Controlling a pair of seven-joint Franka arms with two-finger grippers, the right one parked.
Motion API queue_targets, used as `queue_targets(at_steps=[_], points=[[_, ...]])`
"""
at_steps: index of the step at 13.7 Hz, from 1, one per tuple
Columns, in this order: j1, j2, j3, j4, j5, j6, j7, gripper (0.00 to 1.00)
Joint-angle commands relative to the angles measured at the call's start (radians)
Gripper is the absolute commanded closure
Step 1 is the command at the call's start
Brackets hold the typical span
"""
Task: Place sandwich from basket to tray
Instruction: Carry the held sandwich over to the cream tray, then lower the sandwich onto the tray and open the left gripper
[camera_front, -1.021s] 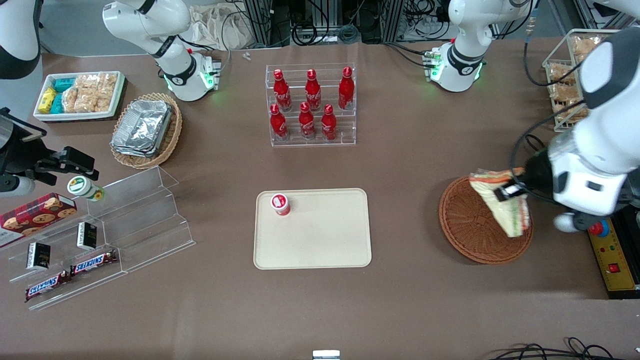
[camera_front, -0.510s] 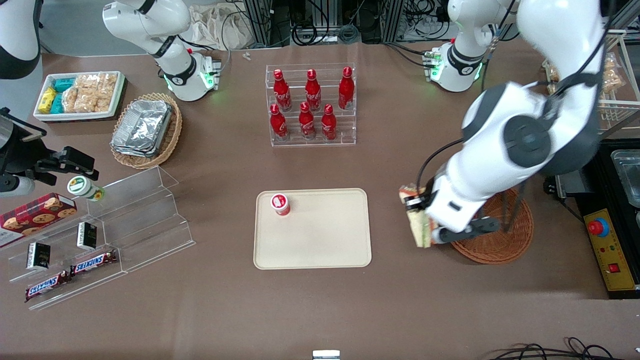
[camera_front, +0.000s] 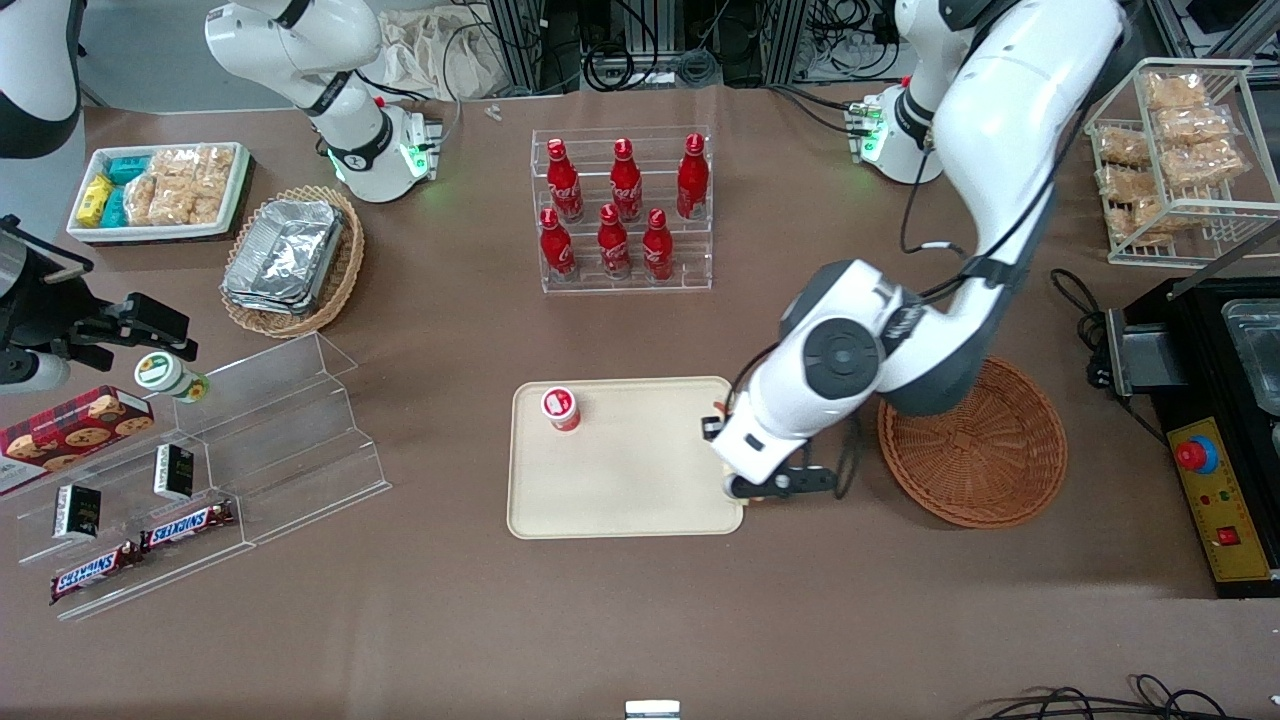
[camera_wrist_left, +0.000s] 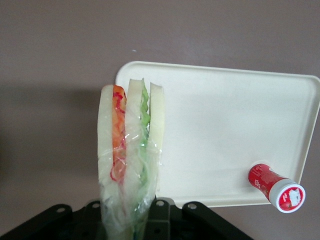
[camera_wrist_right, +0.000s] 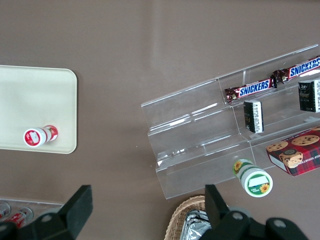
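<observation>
Clamped in the end effector (camera_wrist_left: 131, 220), sandwich (camera_wrist_left: 131, 160) hanging long-axis down over the tray (camera_front: 640, 500) edge nearest the emptied basket (camera_front: 972, 442), bare tray surface lying toward the parked arm's end.

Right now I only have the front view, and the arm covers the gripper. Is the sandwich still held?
Observer: Yes. In the left wrist view the sandwich stands on edge in clear wrap, clamped at its base by the gripper.
Operator: Is it over the tray?
Observer: Partly. It hangs over the tray's rim; one bread slice lines up with the brown table.
Operator: Is anything under it?
Observer: No. The small red bottle with a white cap stands upright near the tray's corner toward the parked arm's end.
</observation>
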Motion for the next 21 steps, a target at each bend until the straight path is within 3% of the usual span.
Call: queue_targets(at_steps=[1,5,10,11,12,13,14,19,21], points=[[-0.025,0.002,0.003,-0.083,0.027,0.083,-0.017,1.0],[-0.026,0.039,0.003,-0.198,0.11,0.192,-0.028,1.0],[-0.026,0.083,0.003,-0.194,0.176,0.211,-0.06,1.0],[-0.028,0.088,0.003,-0.192,0.176,0.213,-0.063,0.81],[-0.028,0.088,0.003,-0.194,0.176,0.214,-0.08,0.53],[-0.026,0.084,0.003,-0.194,0.175,0.213,-0.097,0.19],[-0.026,0.079,0.001,-0.191,0.17,0.211,-0.105,0.0],[-0.022,0.024,0.0,-0.154,0.159,0.191,-0.19,0.0],[-0.016,-0.045,0.001,-0.152,0.165,0.069,-0.2,0.0]])
